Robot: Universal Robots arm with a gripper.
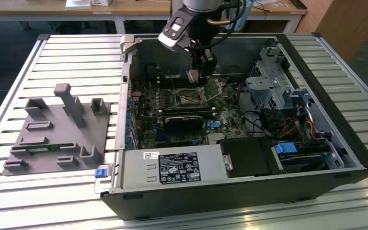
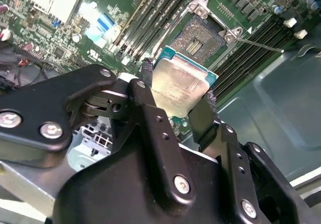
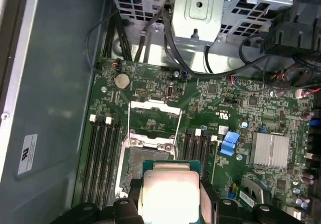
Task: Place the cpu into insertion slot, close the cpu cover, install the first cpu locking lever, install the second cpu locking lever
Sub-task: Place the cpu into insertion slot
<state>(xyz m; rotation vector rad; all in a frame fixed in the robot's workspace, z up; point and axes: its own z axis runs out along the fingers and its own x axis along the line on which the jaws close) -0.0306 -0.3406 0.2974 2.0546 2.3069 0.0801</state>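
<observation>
While the gripper clamps the cpu by its edges, placing is the step in hand; in the exterior view the bare slot lies near, at six o'clock. In the first wrist view the cover is swung open. Seating likely demands squaring cpu to slot.

We see a slatted silver metal table. Beyond its far edge stands a wooden-topped bench on white legs, above dark floor, with a wooden panel beside it.
</observation>
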